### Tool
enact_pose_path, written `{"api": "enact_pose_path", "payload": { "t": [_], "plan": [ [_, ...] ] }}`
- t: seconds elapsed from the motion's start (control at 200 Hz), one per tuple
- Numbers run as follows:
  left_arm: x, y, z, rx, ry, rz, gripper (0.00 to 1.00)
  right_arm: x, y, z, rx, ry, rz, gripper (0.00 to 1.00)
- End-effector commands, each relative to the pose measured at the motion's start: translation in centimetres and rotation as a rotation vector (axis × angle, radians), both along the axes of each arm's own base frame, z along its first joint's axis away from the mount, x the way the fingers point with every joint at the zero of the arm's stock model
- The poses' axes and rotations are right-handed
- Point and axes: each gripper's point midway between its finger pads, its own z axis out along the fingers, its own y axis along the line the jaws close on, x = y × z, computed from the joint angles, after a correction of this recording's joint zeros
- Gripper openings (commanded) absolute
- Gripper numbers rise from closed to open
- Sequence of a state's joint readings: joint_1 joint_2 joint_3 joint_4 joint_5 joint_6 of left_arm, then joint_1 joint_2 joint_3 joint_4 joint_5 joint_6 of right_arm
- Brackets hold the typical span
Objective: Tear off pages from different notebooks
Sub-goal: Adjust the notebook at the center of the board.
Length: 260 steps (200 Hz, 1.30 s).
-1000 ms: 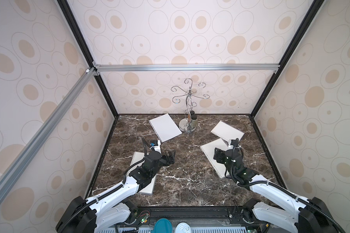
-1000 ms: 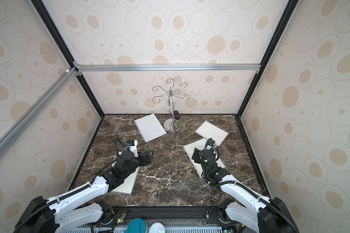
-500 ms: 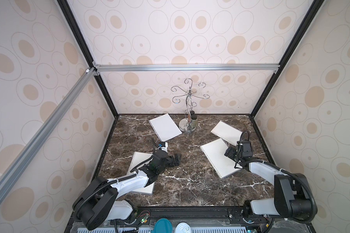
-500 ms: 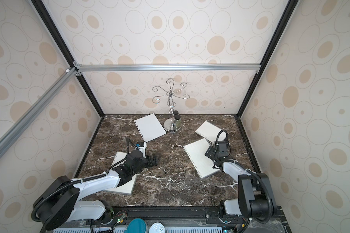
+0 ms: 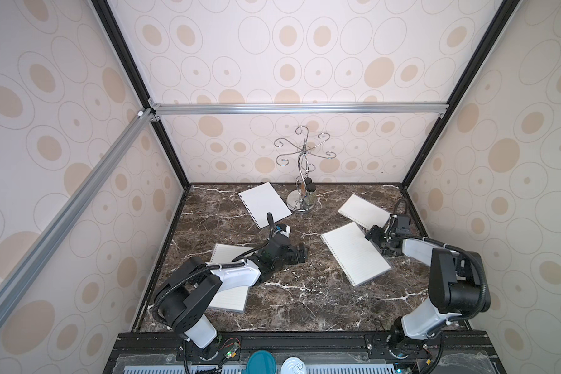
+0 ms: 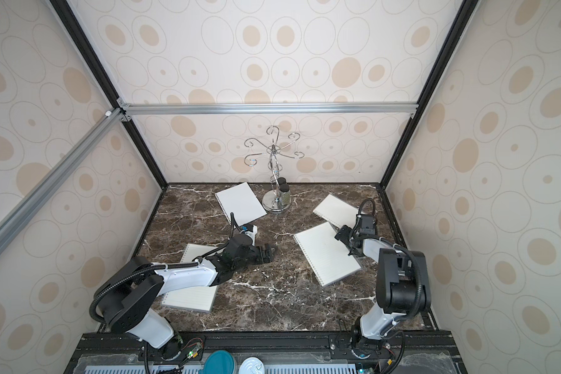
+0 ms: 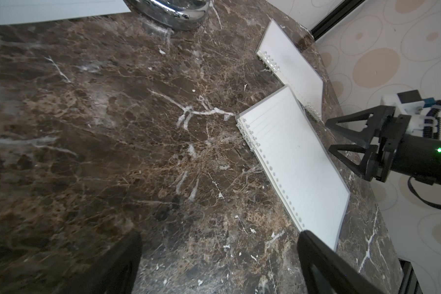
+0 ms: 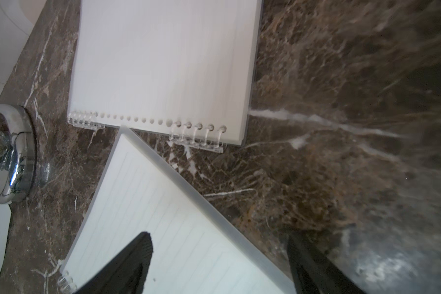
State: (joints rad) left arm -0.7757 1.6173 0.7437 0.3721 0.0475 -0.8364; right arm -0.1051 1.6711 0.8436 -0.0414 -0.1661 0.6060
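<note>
chrome hook stand (image 5: 300, 205), two small jars (image 5: 310, 193) at its base, brown marble tabletop (image 5: 305, 298)

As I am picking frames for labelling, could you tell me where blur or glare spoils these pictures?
Right wrist view: the marble tabletop smears with motion blur, and the chrome stand base glares. Left wrist view: marble blurs at one edge, the lined notebook is crisp. Both top views: sharp, evenly lit.

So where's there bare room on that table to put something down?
Widest bare table: along the front edge, between the left notebook and the lined notebook. A smaller patch: far left corner, beside the loose page. Crowded: far right, where the far notebook crowds the lined one beside the open right gripper, and the back middle, with the chrome stand.
</note>
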Motion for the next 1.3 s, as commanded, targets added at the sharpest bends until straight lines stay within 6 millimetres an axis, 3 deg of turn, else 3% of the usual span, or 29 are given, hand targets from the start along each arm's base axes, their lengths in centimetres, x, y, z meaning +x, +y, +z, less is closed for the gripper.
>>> {"api": "enact_pose_path", "payload": {
  "t": [0.0, 0.09, 0.375, 0.52, 0.685, 0.86, 1.0, 1.296],
  "plan": [
    [0.0, -1.2, 0.2, -0.019, 0.027, -0.004, 0.96, -1.5, 1.5, -1.1, 0.093, 0.08, 0.026, 0.84],
    [0.0, -1.6, -0.1, -0.013, 0.037, -0.013, 0.96, -2.2, 1.8, -0.7, 0.118, 0.05, 0.02, 0.84],
    [0.4, -1.9, -1.4, 0.004, 0.07, 0.006, 0.95, -4.7, 5.6, -0.7, 0.227, 0.009, 0.082, 0.82],
    [1.0, -1.9, -1.6, 0.03, 0.074, 0.024, 0.95, -5.8, 9.1, -0.7, 0.236, 0.018, 0.166, 0.82],
    [1.9, -0.2, -2.0, 0.098, 0.063, 0.097, 0.95, -7.2, 13.7, -1.0, 0.197, 0.007, 0.262, 0.81],
    [3.1, 0.7, -2.3, 0.117, 0.069, 0.124, 0.95, -7.6, 14.3, 0.6, 0.163, -0.05, 0.287, 0.82],
    [4.1, 1.5, -3.5, 0.16, 0.072, 0.151, 0.95, -7.7, 14.5, 0.2, 0.13, -0.04, 0.33, 0.82],
    [4.3, -0.6, -5.0, 0.156, 0.076, 0.047, 0.93, -7.5, 15.5, -0.8, 0.169, -0.06, 0.373, 0.73]
  ]
}}
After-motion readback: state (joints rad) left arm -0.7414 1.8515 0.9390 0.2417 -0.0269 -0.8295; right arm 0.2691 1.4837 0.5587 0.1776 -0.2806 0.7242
